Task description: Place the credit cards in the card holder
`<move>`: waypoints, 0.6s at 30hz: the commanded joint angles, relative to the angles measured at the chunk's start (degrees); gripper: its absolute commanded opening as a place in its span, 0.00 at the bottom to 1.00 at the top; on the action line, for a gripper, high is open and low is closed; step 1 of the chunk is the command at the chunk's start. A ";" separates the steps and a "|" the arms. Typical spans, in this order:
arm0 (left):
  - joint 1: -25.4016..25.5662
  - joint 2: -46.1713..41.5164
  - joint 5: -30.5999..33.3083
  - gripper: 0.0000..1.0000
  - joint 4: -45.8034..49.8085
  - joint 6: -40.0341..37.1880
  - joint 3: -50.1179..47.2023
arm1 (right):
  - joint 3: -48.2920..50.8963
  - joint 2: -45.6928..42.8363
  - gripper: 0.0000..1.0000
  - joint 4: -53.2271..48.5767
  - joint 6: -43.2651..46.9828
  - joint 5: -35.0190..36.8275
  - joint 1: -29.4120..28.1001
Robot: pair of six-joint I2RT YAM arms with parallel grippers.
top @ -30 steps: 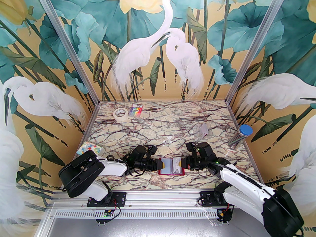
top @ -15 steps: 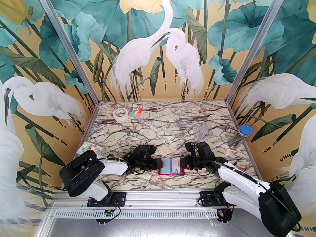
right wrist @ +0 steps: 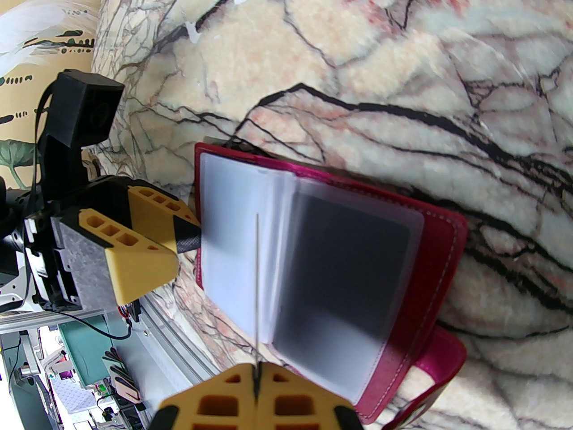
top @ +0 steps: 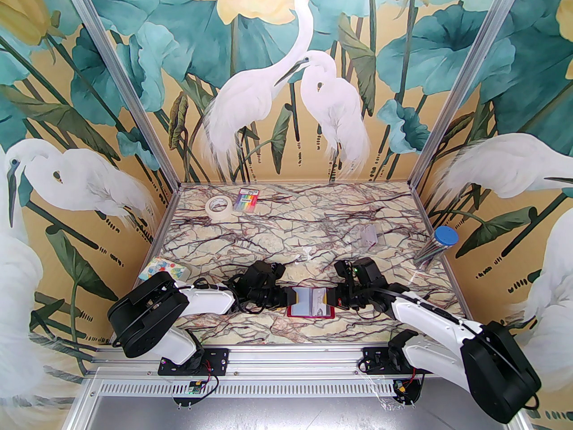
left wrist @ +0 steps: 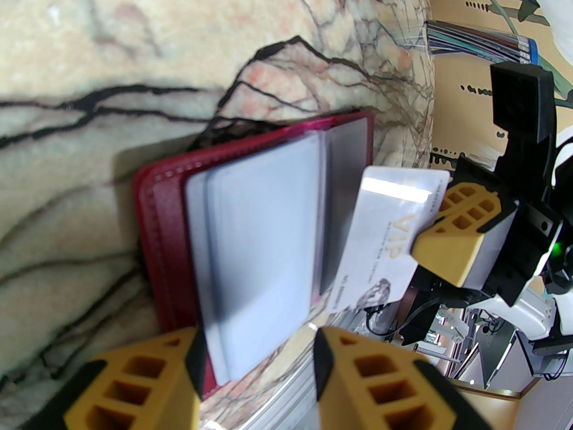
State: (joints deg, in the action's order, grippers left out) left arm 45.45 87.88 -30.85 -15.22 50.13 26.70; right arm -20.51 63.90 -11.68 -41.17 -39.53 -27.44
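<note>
While the card holder (left wrist: 163,240) lay open close to the near edge of the table (top: 277,235), about midway between its near corners, a pale silver credit card (left wrist: 380,240) was held pinched by one long side in the fully closed right gripper (right wrist: 257,376). The card was carried tilted on edge just above the holder's right leaf. Its long axis was set parallel to the spine, running from the near edge towards the far edge, and its free long side was turned left towards the fanned sleeves (right wrist: 237,240). The pockets were thus judged to lie directly left of the right gripper, which was the arm placed for the insertion. The left gripper (left wrist: 258,347) was set at the holder's left edge, about half open, with the sleeves' outer edge between its fingers (left wrist: 134,383). Whether anything was actually pinched there could not be made out, that part being blurred. The cover was seen to be dark red leather-look material with pale stitching and a snap tab (right wrist: 441,365). The sleeves were of thin, cloudy, flexible plastic, and a dark card (right wrist: 344,276) could be seen through one of them. The held card was rigid, glossy and very thin.
</note>
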 commanded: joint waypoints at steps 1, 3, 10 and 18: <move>0.38 1.41 3.74 0.46 4.90 -1.40 -0.30 | -1.35 1.20 0.00 1.26 1.56 -2.12 0.81; 0.34 1.58 3.94 0.46 4.86 -1.26 -0.37 | -1.69 1.88 0.00 1.21 2.21 -2.71 1.38; 0.34 1.84 4.30 0.46 4.92 -1.18 -0.33 | -1.69 3.48 0.00 3.75 1.75 -4.54 2.56; 0.43 2.04 4.22 0.46 4.58 -1.31 -0.34 | -2.14 5.74 0.00 5.86 1.40 -4.86 2.50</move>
State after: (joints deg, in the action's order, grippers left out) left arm 45.67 87.88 -30.55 -15.20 50.13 26.72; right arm -21.45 68.71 -7.92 -40.32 -43.55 -25.10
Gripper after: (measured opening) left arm 0.459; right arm 0.031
